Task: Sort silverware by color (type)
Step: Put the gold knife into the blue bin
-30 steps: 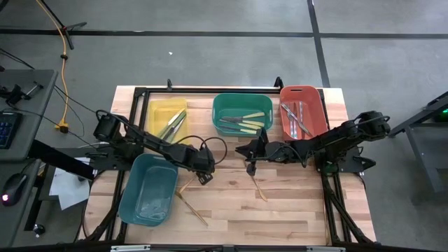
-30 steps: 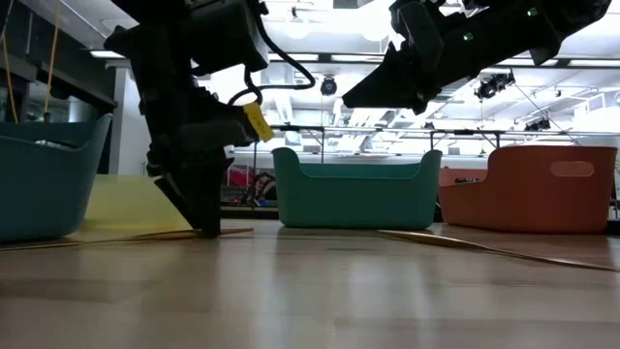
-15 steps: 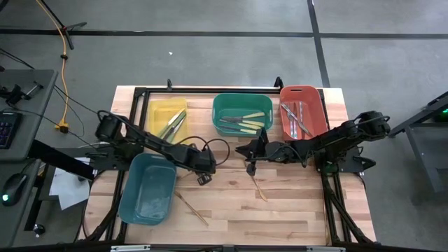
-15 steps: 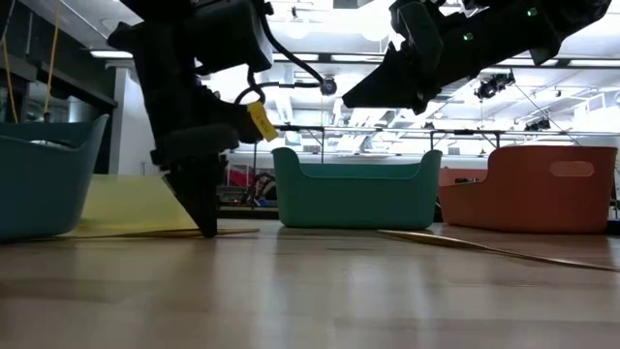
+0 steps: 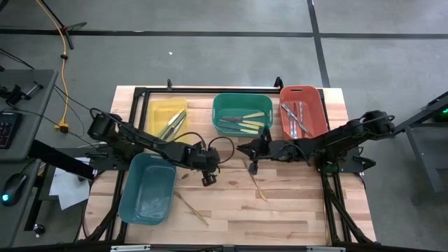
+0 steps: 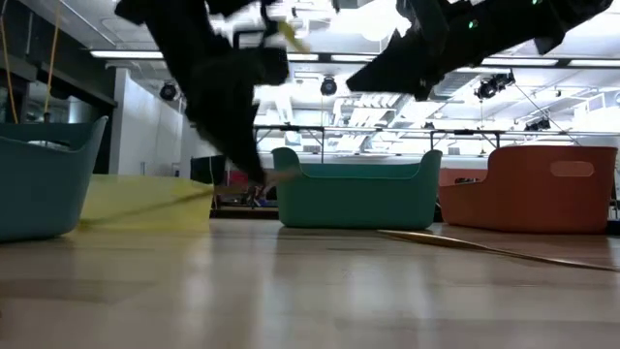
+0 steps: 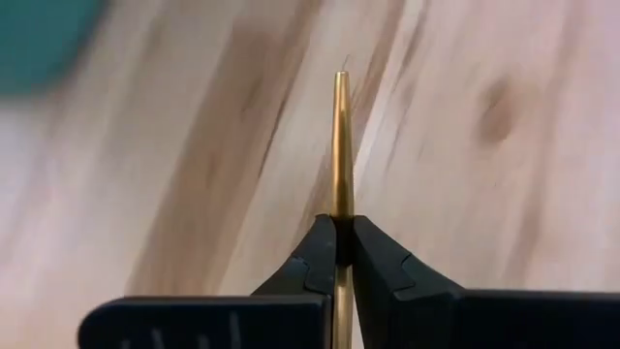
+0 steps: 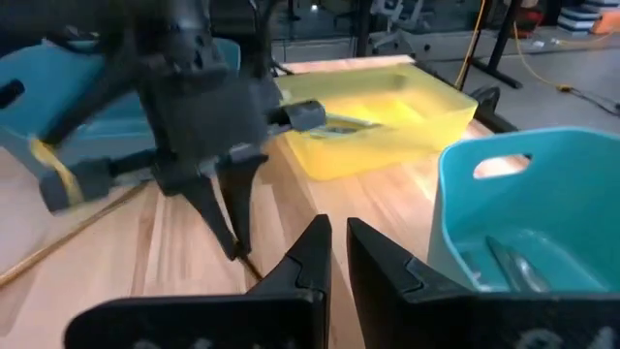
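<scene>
Silverware sits spread over the bins and the bare wood, and from above we see the left gripper [image 5: 208, 180] near the middle of the table [image 5: 294, 210], just off the teal bin [image 5: 148, 189]'s near corner. Beyond that gripper lies the yellow bin [image 5: 166, 120] with its utensils; one gold utensil [image 5: 190, 208] lies on the boards just past the gripper toward the table's front edge. The right gripper [image 5: 252, 168] hangs close by, facing the left one, with another gold utensil [image 5: 256, 180] on the table right beneath its tip. Behind it we spot the green bin [image 5: 242, 114] holding yellow-handled pieces and the red bin [image 5: 302, 112] holding grey ones.

Down at table height, the left arm [image 6: 223, 97] is a blur with its tip lifted off the surface, in front of the green bin's wall; the right arm crosses overhead.

On the left wrist, we get the clear answer: the fingers [image 7: 318, 260] are pinched tight on a thin gold stick [image 7: 340, 145], which pokes straight out ahead of them over the wood.

On the right wrist, the fingers [image 8: 308, 254] stand nearly together with nothing between them, pointing at the left gripper ahead.
</scene>
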You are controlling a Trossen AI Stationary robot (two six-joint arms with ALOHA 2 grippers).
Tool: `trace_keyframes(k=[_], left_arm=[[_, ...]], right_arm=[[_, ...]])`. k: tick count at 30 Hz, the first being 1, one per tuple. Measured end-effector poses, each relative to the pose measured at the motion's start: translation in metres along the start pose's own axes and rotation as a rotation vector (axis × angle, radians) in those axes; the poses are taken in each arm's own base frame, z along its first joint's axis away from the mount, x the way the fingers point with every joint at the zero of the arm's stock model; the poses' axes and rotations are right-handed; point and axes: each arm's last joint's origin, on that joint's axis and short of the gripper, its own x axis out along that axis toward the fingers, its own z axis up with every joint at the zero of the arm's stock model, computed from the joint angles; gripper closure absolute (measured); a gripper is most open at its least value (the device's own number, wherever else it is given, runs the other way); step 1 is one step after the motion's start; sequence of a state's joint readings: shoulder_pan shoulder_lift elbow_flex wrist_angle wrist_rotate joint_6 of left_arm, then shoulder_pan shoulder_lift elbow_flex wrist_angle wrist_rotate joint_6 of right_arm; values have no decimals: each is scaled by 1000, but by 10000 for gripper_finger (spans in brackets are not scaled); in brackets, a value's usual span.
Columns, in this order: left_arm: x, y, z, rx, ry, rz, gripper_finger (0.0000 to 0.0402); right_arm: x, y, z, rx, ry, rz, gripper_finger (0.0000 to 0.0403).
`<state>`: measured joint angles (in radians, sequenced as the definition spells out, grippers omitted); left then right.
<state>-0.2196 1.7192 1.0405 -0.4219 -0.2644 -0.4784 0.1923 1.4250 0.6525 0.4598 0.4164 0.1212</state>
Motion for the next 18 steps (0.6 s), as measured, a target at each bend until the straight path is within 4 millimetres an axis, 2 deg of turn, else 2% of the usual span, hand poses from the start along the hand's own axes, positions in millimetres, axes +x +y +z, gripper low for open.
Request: trace_keyframes(k=[5,9,13,18], left_arm=[[-32,-7,15,71,-216,-11,401],[-62,-15,26,130,-435,-30,401],[-79,-12,23,150,-670,-88,401],[-83,8,-1,106,-914,-162,401]], right_arm=[[-17,5,12,-14,-32,21,382],[-27,12,12,-44,-57,-8,382],[-32,12,2,-39,-83,-23,382],[-34,9,-3,-3,-156,41,382]])
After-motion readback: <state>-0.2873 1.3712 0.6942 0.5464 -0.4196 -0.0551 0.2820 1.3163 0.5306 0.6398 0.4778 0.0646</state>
